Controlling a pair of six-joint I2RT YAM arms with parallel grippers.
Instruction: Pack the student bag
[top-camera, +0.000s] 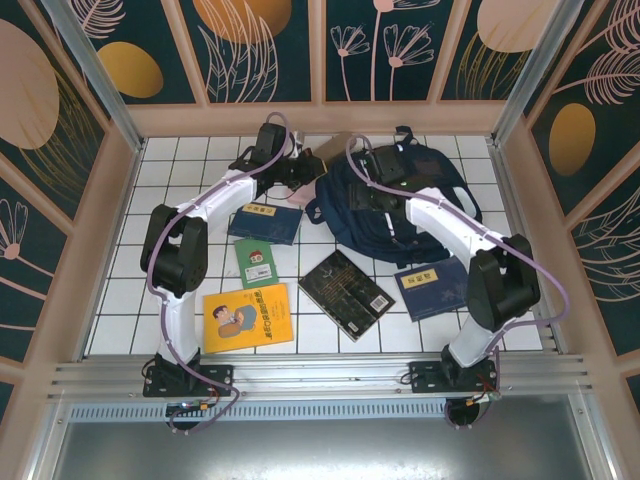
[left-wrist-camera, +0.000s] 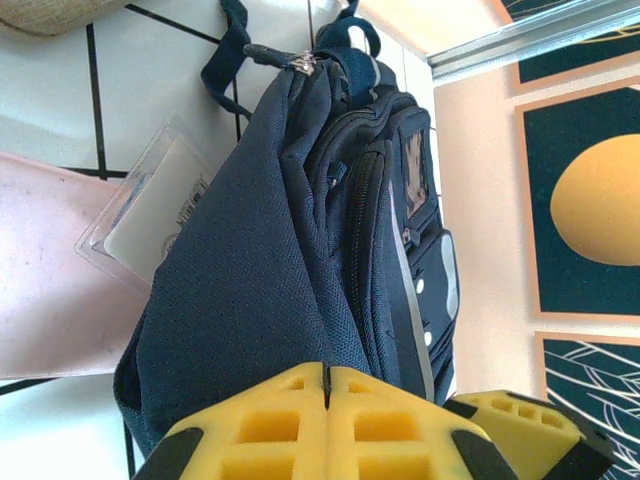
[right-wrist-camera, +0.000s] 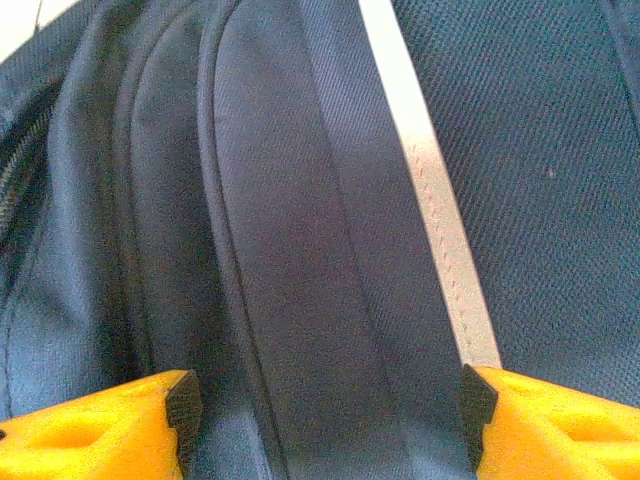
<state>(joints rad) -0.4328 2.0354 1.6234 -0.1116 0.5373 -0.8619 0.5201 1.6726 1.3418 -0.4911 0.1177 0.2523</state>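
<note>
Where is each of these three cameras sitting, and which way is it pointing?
Top camera: fixed above and behind, looking down on the tiled table; the left arm and right arm show.
Left wrist camera: on the left arm, looking past its shut left gripper at the side of the backpack.
Right wrist camera: on the right arm, close over backpack fabric, between the open right gripper's fingers.
Shared: all three see the backpack.

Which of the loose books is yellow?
The yellow book nearest the left arm's base, a cartoon figure on its cover; the others are navy, green or black.
</note>
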